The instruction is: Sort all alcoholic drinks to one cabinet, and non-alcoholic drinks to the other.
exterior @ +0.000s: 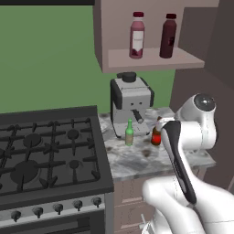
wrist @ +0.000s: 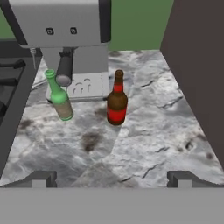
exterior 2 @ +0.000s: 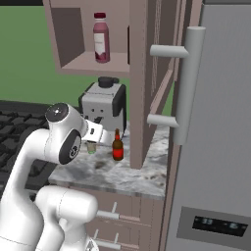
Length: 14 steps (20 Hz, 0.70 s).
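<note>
Claw [wrist: 112, 179] gapes fully wide, empty, above the marble counter [wrist: 148, 131], short of the amber bottle [wrist: 117, 99]. The green bottle [wrist: 60, 96] stands beside, against the coffee machine [wrist: 65, 39]. Pink bottle [exterior: 137, 35] and maroon bottle [exterior: 168, 36] sit in the open cabinet [exterior: 151, 59].

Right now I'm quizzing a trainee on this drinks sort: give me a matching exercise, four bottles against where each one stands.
Things:
1. pink bottle
2. maroon bottle
3. green bottle
4. amber-brown bottle

Places:
A. on the counter, directly in front of the coffee machine
B. on the open cabinet shelf, at the left in the left base view
C. on the counter, nearer the tall cabinet side
D. on the same shelf, at the right in the left base view

Pairs: 1-B, 2-D, 3-A, 4-C
</note>
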Tool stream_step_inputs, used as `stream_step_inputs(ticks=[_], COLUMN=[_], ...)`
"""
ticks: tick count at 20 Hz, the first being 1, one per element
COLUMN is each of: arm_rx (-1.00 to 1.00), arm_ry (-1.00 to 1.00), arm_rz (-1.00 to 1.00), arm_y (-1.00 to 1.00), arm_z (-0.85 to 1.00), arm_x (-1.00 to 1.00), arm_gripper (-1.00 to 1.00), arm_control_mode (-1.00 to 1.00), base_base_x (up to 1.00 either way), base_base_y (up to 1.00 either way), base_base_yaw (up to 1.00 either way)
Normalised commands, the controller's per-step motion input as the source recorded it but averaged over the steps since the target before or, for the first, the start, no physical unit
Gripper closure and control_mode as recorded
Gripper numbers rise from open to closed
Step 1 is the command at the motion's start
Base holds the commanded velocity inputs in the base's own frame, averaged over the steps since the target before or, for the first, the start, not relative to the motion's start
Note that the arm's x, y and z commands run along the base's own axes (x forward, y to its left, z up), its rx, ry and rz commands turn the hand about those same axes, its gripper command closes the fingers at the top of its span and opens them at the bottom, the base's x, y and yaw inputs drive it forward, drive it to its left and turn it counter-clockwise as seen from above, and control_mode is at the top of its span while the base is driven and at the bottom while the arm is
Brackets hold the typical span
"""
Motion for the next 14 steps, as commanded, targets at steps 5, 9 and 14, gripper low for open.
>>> stream_step_inputs(ticks=[5, 9, 14], arm_rx=[0.0, 0.0, 0.0], arm_ry=[0.0, 0.0, 0.0], arm_rz=[0.0, 0.0, 0.0], arm_y=[-0.06, -0.06, -0.05], arm_z=[-0.15, -0.16, -0.18], arm_x=[0.24, 0.24, 0.25], arm_gripper=[-1.0, -1.0, -1.0], arm_control_mode=[-1.0, -1.0, -1.0], base_base_x=[0.0, 0.0, 0.0], base_base_y=[0.0, 0.0, 0.0], base_base_yaw=[0.0, 0.0, 0.0])
